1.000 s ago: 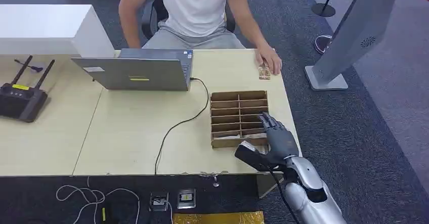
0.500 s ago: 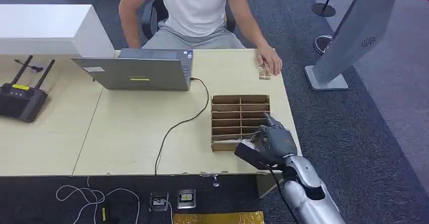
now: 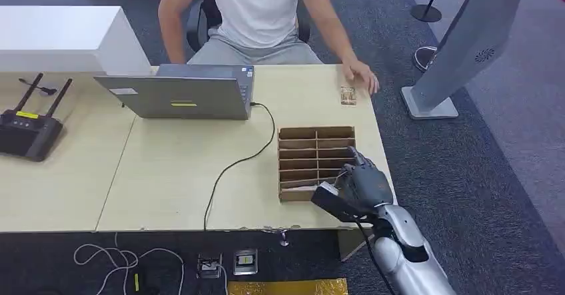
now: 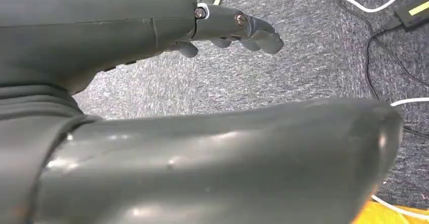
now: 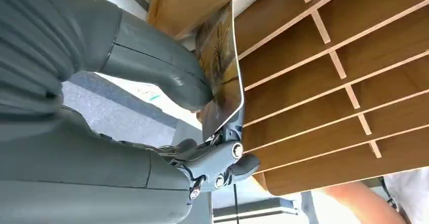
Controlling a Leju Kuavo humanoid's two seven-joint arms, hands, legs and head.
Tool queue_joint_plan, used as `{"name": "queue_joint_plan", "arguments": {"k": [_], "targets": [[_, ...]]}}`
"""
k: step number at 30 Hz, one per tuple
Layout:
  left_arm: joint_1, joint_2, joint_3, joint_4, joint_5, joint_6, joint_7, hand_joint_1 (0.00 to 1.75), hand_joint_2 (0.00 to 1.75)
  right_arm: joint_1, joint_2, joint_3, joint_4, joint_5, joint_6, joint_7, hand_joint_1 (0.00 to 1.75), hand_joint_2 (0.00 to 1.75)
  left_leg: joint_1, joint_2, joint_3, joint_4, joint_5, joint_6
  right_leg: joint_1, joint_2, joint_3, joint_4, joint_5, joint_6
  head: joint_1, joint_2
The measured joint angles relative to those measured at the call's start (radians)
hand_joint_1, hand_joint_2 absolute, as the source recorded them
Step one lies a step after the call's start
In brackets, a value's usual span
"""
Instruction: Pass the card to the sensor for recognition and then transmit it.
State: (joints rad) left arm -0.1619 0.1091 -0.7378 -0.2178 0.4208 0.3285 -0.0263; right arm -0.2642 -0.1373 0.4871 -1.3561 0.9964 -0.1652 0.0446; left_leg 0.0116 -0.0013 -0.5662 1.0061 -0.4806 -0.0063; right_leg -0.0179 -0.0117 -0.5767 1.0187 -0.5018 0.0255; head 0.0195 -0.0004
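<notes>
At the wooden slotted card rack (image 3: 316,160), five o'clock corner, the right hand (image 3: 360,187) pinches a glossy printed card (image 5: 221,72); sensor pass and handover remain.

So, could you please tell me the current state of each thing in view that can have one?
right hand: pinches the card, over the wooden rack
card: held on edge, lifted out of the slots
wooden rack: flat on the table, something white in the nearest slot, other visible slots empty
left hand: holds nothing, fingers loosely curled above the floor
laptop: open, cable plugged in
second card: flat on the table
</notes>
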Motion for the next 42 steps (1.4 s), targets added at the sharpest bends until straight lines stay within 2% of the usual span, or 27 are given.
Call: {"name": "queue_joint_plan", "arguments": {"k": [8, 17, 21, 26, 30, 38, 42], "targets": [[0.000, 0.000, 0.000, 0.000, 0.004, 0.019, -0.002, 0.00, 0.00, -0.011, 0.000, -0.006, 0.003, 0.002, -0.024, -0.019, 1.75, 1.75, 0.000, 0.000, 0.000, 0.000, 0.000, 0.000, 0.000, 0.000, 0.000, 0.000, 0.000, 0.000, 0.000, 0.000], [0.000, 0.005, 0.000, 0.000, -0.010, 0.019, -0.002, 0.00, 0.00, -0.089, 0.005, -0.051, -0.019, 0.010, -0.056, -0.047, 1.75, 1.75, 0.000, 0.000, 0.000, 0.000, 0.000, 0.000, 0.000, 0.000, 0.000, 0.000, 0.000, 0.000, 0.000, 0.000], [0.000, 0.004, -0.002, 0.000, -0.029, 0.019, -0.002, 0.00, 0.00, -0.153, 0.005, -0.095, -0.050, 0.021, -0.048, -0.060, 1.75, 1.75, 0.000, 0.000, 0.000, 0.000, 0.000, 0.000, 0.000, 0.001, 0.000, 0.000, 0.001, 0.000, 0.001, 0.000], [0.000, 0.003, -0.009, 0.000, -0.035, 0.023, -0.002, 0.00, 0.00, -0.303, -0.005, -0.177, -0.118, 0.031, -0.032, -0.092, 1.75, 1.75, 0.000, 0.002, 0.000, 0.001, 0.000, 0.000, 0.000, 0.001, -0.001, 0.000, 0.001, 0.000, 0.000, 0.000], [0.000, 0.004, -0.010, 0.000, -0.035, 0.022, -0.002, 0.00, 0.00, -0.381, -0.010, -0.200, -0.123, 0.036, -0.024, -0.108, 1.75, 1.75, 0.000, 0.002, 0.000, 0.000, 0.000, 0.000, 0.000, 0.002, -0.001, 0.000, 0.001, 0.000, 0.000, 0.000], [-0.008, 0.003, -0.022, -0.001, -0.055, 0.014, -0.002, 0.00, 0.00, -0.484, -0.002, -0.189, -0.019, 0.080, -0.109, -0.144, 1.75, 1.75, 0.000, 0.000, -0.001, 0.000, 0.000, 0.000, 0.000, 0.000, 0.000, 0.000, 0.001, 0.000, 0.000, 0.000], [-0.024, 0.003, -0.036, -0.001, -0.081, -0.006, 0.008, 0.00, 0.00, -0.547, 0.009, -0.173, 0.140, 0.131, -0.213, -0.174, 1.75, 1.75, 0.000, 0.000, -0.001, 0.000, 0.000, 0.000, 0.000, 0.000, 0.000, 0.000, 0.001, 0.000, 0.000, 0.000]]}}
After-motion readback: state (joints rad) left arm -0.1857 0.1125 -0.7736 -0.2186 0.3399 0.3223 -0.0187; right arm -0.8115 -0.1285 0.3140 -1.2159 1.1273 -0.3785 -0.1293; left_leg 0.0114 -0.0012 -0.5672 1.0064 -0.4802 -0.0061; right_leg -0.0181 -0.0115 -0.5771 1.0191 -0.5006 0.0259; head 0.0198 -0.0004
